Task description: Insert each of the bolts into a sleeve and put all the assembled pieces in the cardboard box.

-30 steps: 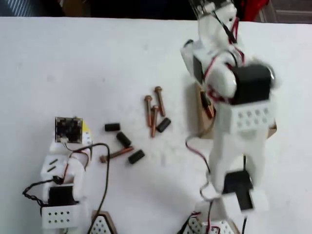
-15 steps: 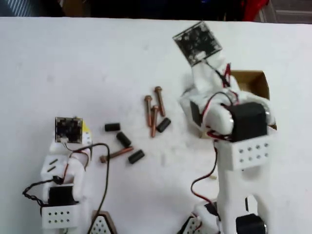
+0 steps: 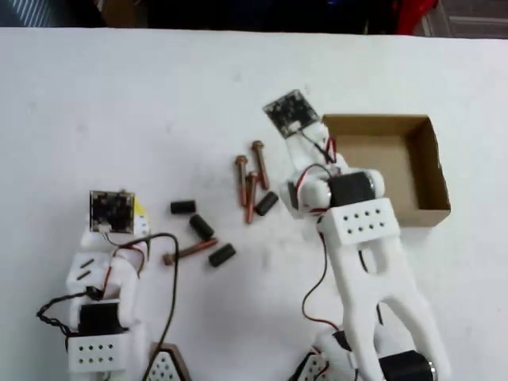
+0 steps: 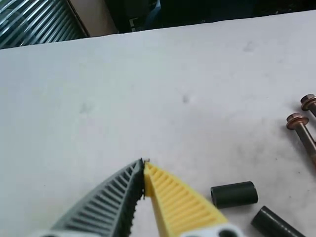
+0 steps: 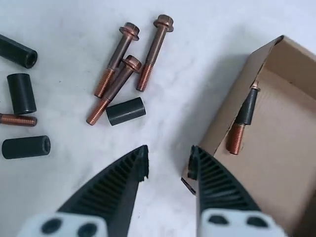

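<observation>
The box (image 3: 373, 121) sits just beside the right claw (image 5: 169, 153), which hangs wide, holding nothing. The left claw (image 4: 144, 165) is pinched closed, empty. 1 done piece (image 5: 242, 121) lies in the box. I think a new round starts: grab 1 of 3 bolts (image 5: 118, 57) nearby, then a sleeve (image 5: 126, 111).

Likely a workshop or lab bench: a white table (image 3: 119, 95) holds printed robot arms (image 3: 365, 262) with bare wires (image 3: 171, 278), and a ribbed metal shutter (image 4: 34, 22) stands beyond at eleven o'clock.
</observation>
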